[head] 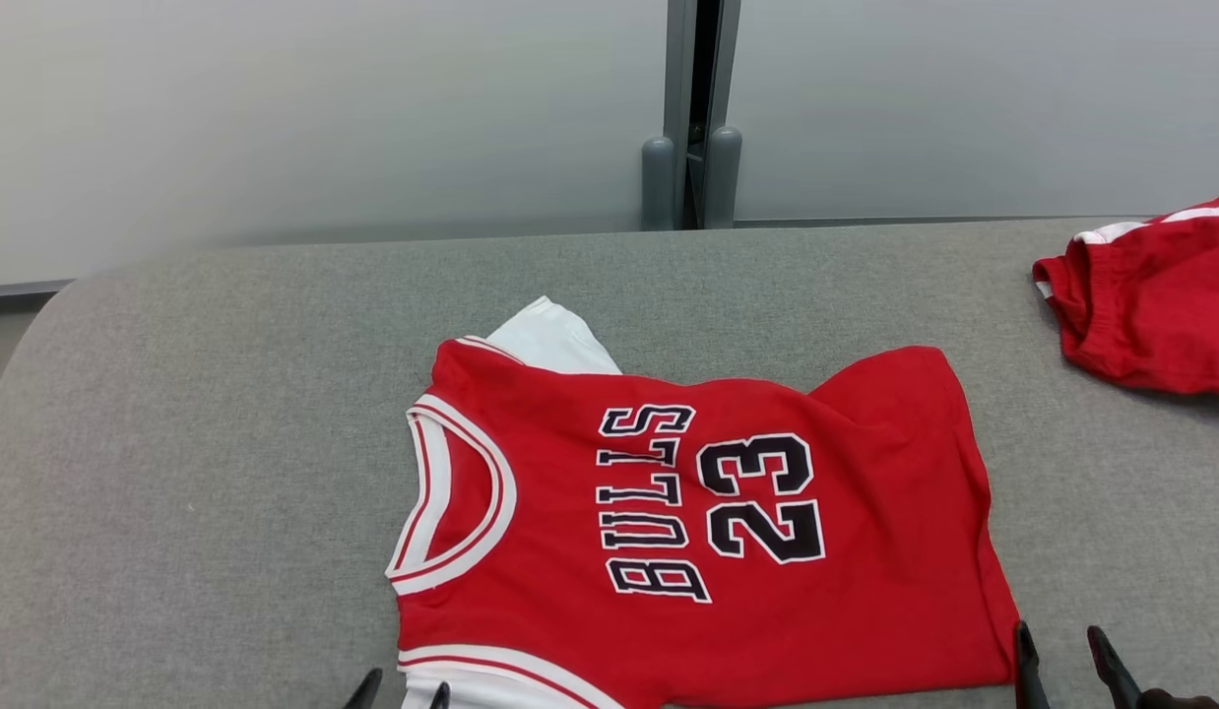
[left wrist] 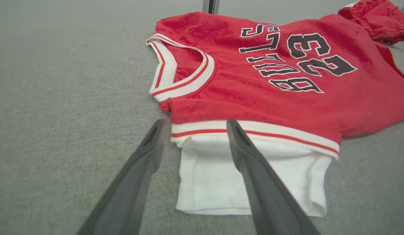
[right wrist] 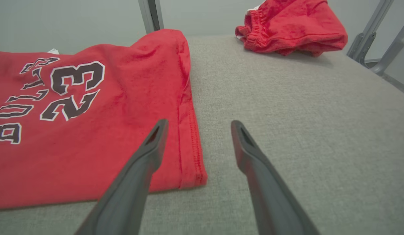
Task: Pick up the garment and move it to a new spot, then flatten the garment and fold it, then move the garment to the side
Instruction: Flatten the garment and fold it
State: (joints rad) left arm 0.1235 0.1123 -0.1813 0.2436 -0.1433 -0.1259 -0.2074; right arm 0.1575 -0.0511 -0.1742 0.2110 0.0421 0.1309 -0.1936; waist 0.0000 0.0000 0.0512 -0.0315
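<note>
The garment (head: pixel 708 512) is a red jersey with white trim, white sleeves and "BULLS 23" in black, lying flat on the grey table (head: pixel 225 443), neck to the left. My left gripper (head: pixel 401 695) is open at the bottom edge beside the near white sleeve. In the left wrist view it (left wrist: pixel 194 125) straddles the red-and-white sleeve band of the garment (left wrist: pixel 254 85), holding nothing. My right gripper (head: pixel 1060 650) is open by the jersey's near right corner. In the right wrist view it (right wrist: pixel 198 125) hovers over the hem of the garment (right wrist: pixel 91 130), empty.
A second red piece of clothing (head: pixel 1156 305) lies bunched at the table's far right, also seen as the bunched red clothing (right wrist: pixel 291 27). A grey post (head: pixel 690 118) stands behind the table's far edge against a pale wall. Metal frame bars (right wrist: pixel 378 42) rise past the right edge.
</note>
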